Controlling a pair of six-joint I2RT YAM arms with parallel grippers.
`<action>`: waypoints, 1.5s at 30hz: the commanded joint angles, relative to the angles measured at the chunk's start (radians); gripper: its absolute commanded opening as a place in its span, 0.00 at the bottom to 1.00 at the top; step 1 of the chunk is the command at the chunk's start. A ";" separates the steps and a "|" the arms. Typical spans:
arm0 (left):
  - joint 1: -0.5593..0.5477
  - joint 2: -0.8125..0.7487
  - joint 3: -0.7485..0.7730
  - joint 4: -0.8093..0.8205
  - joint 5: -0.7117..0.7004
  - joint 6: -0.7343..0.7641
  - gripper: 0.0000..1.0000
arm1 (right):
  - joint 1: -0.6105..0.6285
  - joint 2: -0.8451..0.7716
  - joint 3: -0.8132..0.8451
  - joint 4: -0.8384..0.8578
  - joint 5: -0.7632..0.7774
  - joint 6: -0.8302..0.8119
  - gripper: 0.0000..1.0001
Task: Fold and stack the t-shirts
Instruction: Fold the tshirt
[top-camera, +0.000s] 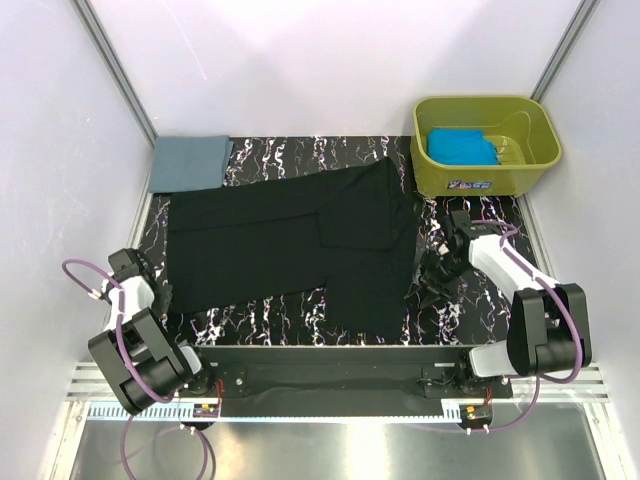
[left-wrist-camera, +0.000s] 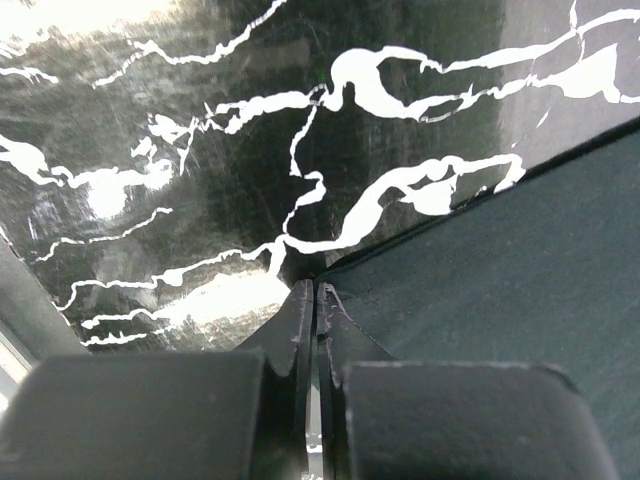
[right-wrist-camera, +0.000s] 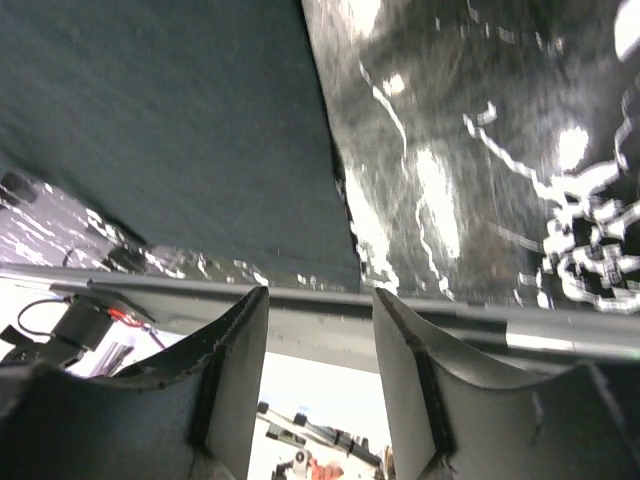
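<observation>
Marbled tabletop (top-camera: 470, 320): black t-shirt (top-camera: 290, 235) spread mid-bench. Left gripper (left-wrist-camera: 316, 290) is pinched on its near-left corner, right gripper (right-wrist-camera: 320, 292) is spread apart by its near-right edge. Grey-blue t-shirt (top-camera: 187, 163) sits folded in the far-left corner.

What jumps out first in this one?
The big black shirt spread across the middle of the table, with the left gripper shut at its near-left corner and the right gripper open by its right edge. Then the colour: a turquoise shirt in the green tub, far right, and a folded grey shirt, far left.
</observation>
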 joint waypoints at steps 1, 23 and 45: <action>0.001 -0.018 -0.010 -0.048 0.038 0.014 0.00 | 0.005 0.021 -0.069 0.121 -0.026 0.032 0.54; 0.001 -0.044 0.018 -0.093 0.070 -0.022 0.00 | 0.183 0.070 -0.161 0.377 0.320 0.303 0.41; 0.003 -0.092 0.058 -0.203 -0.002 -0.033 0.00 | 0.218 -0.113 -0.109 0.105 0.425 0.296 0.00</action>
